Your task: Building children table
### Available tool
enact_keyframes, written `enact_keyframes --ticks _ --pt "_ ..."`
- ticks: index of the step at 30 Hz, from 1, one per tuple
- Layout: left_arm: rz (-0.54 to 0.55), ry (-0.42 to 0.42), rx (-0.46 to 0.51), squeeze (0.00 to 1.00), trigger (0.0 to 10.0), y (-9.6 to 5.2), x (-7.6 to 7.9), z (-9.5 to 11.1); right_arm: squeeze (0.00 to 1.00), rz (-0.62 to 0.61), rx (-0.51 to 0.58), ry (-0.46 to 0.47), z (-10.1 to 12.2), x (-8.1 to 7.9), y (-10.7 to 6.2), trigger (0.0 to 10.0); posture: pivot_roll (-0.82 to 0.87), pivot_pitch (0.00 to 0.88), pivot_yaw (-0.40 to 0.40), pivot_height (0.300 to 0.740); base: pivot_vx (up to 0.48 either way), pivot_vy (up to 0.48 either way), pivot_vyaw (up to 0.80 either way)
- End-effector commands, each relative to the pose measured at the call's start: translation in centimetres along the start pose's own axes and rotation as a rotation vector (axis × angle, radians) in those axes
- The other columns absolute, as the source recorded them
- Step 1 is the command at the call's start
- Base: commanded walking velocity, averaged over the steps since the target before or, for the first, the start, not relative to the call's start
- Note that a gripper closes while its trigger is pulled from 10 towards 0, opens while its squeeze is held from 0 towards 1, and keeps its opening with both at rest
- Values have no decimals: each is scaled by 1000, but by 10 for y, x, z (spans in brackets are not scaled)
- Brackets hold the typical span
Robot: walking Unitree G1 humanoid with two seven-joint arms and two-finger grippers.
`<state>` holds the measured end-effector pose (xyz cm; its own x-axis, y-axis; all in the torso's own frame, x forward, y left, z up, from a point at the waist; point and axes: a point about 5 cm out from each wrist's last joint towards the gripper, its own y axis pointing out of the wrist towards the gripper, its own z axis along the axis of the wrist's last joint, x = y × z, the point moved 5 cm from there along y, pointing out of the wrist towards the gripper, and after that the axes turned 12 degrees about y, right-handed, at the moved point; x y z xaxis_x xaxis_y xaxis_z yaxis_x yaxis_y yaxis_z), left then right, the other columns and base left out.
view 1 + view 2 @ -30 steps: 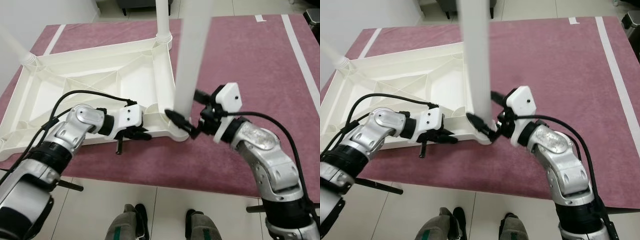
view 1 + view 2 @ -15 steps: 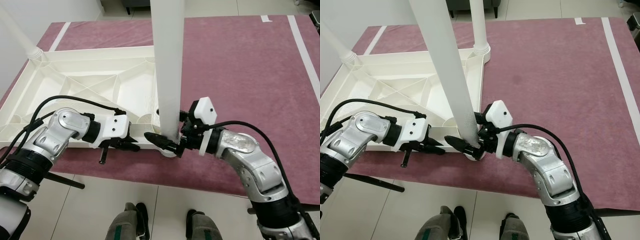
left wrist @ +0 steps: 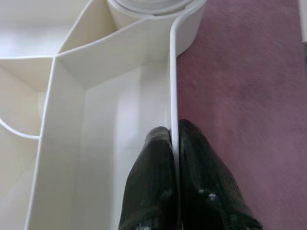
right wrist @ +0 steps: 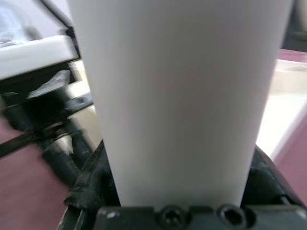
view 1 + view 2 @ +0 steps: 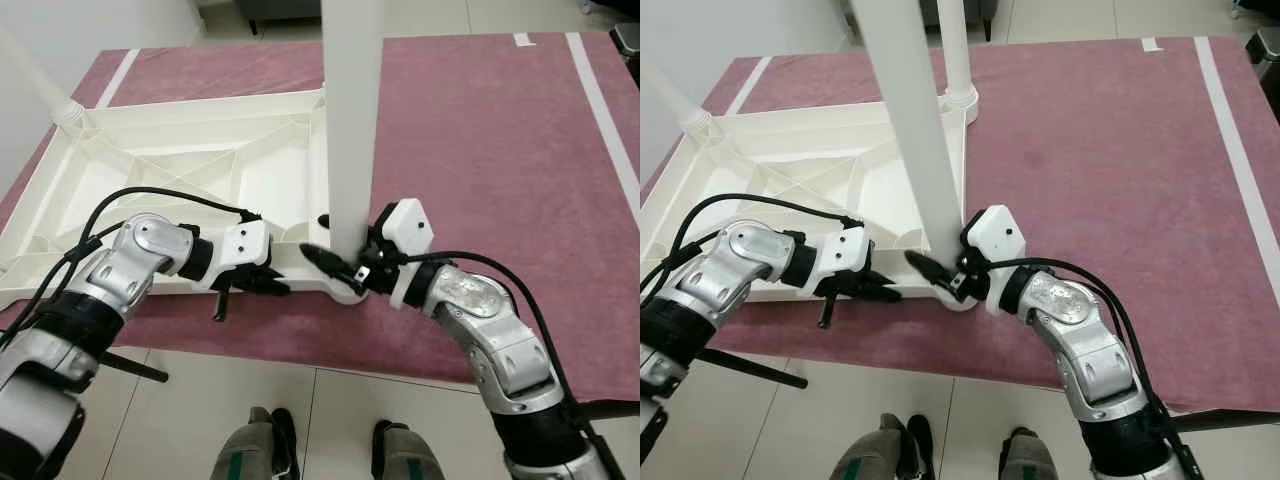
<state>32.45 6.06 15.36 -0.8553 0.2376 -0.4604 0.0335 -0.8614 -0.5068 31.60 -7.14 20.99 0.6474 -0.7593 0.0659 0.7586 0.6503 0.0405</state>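
Probably handled light, stiff and smooth: table leg (image 5: 352,120) at centre frame, clasped low by right gripper (image 5: 340,265); left gripper (image 5: 262,283) pinched shut on tabletop (image 5: 150,190) rim, left of centre.

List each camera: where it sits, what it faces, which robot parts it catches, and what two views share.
Left eye view: on the head, looking down at the upturned white tabletop on the maroon-covered table; both arms and both feet show.
Right eye view: beside it, same scene.
Left wrist view: along the left gripper, fingers pinching the tabletop's rim.
Right wrist view: along the right gripper, fingers around the white leg.
Shared: both wrist views and both eye views show the tabletop.
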Motion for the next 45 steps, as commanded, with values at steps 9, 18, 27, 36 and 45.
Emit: enact_keyframes --ticks 9,18,27,36,45 --pt "93 77 141 0 0 23 -45 45 0 -652 -235 145 -73 58 -16 0 -57 201 172 740 0 0 0" --pt "130 58 160 0 0 34 -56 51 271 -769 -151 172 -63 55 -9 10000 -63 201 179 740 0 0 0" --pt "64 69 124 0 0 23 -36 35 0 -428 157 99 16 44 4 10000 -60 199 177 740 0 0 0" --pt "-83 94 61 0 0 -2 4 14 0 40 100 -53 40 13 -10 10000 -55 192 174 740 0 0 0" --pt "-167 110 31 0 0 -25 29 10 0 366 -52 -18 13 -22 -20 10000 -34 186 160 740 0 0 0"
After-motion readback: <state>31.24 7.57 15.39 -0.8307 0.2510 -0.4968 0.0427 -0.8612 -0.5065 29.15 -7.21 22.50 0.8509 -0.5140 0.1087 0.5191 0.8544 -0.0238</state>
